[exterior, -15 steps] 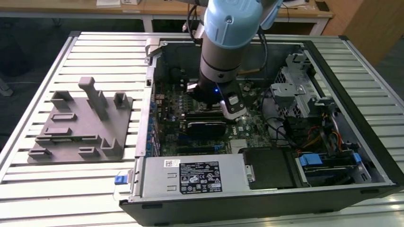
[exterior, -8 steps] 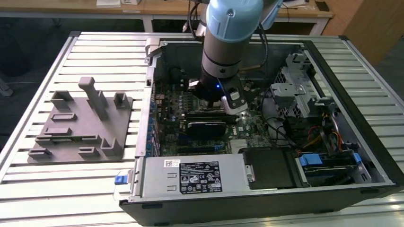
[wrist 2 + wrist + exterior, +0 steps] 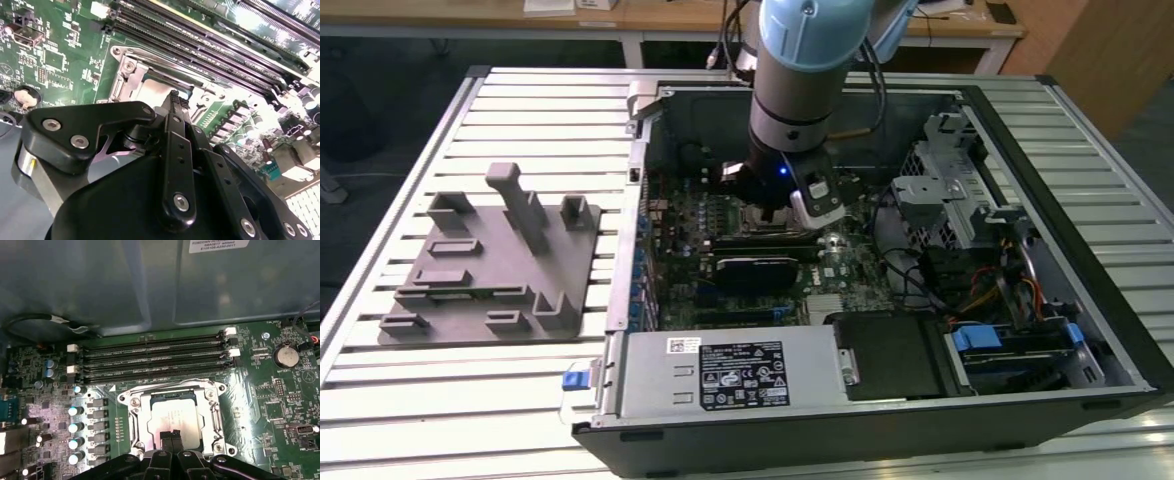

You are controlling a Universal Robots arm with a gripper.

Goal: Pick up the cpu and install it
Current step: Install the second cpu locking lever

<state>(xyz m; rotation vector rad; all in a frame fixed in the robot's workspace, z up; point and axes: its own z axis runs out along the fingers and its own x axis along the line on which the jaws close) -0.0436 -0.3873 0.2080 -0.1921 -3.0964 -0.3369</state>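
The arm reaches down into the open computer case [image 3: 1067, 330], which lies on its side on a slatted metal table [image 3: 534, 95], and the gripper [image 3: 781, 205] hangs low over the green motherboard [image 3: 260, 390]. In the first wrist view the cpu [image 3: 175, 417] sits flat inside the metal socket frame [image 3: 131, 415], its pale silver top facing up, just beside the row of black memory slots [image 3: 150, 357]. The two black fingertips [image 3: 170, 438] are pressed together with no gap between them, right over the near edge of the chip; I cannot tell whether they touch it, and they clasp nothing. In the second wrist view the same closed fingers [image 3: 175, 107] point at the socket's steel frame [image 3: 131, 72]. Off to the exterior view's left, well apart from the case, a grey plastic fixture [image 3: 487, 265] with upright posts stands on the table
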